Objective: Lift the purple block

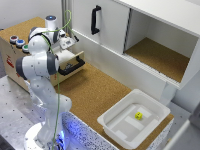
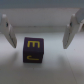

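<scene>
In the wrist view, the purple block (image 2: 33, 51) with yellow letters on its faces lies on a pale surface. My gripper (image 2: 39, 44) is open, with one white finger (image 2: 9, 32) on each side of the block and a gap to it on both sides. In the exterior view the gripper (image 1: 67, 43) hangs over the open wooden drawer (image 1: 70, 64) at the exterior view's left. The purple block is hidden there by the arm and the drawer.
The drawer has a black handle (image 1: 73, 67). A white bin (image 1: 116, 126) at the front right holds a small yellow block (image 1: 138, 115). A white cabinet with a black door handle (image 1: 94, 20) and an open compartment (image 1: 160, 56) stands behind. Coloured buttons (image 1: 18, 41) sit at left.
</scene>
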